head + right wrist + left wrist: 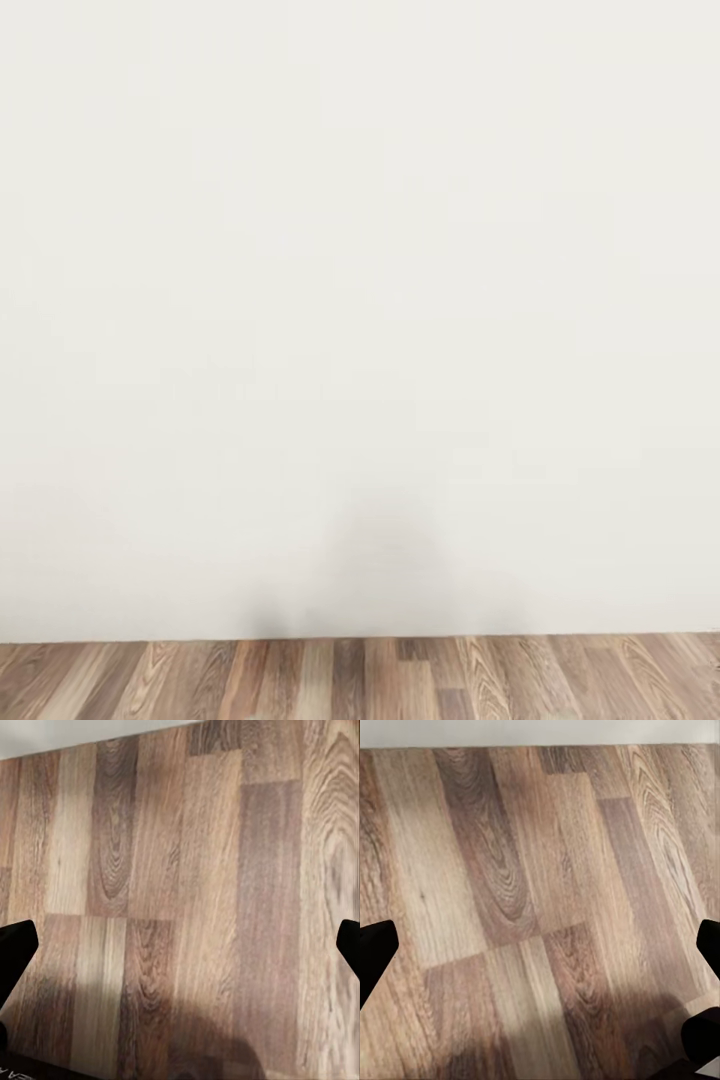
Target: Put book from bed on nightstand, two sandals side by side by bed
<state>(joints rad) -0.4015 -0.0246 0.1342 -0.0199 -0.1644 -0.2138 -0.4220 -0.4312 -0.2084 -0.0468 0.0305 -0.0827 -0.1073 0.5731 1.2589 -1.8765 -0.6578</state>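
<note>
1. Facing a blank white wall (360,300), with a strip of wood-plank floor (360,680) at its foot.
2. Left gripper (540,945) fingers (375,949) spread wide, holding nothing, just floor between them.
3. Right gripper (180,945) fingers (15,949) likewise spread and empty over the planks.
4. No book, sandals, bed or nightstand anywhere near the fingers, so can't tell where they are.
5. Nothing visibly done yet; probably still needs to find the bed first.

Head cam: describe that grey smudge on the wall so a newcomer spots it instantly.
Start at the plain white wall, then drop to where it meets the strip of brown wood-plank floor. Just above that seam, near the middle, sits a soft grey shadow, the one darker, blurry-edged patch on an otherwise even wall.
</note>
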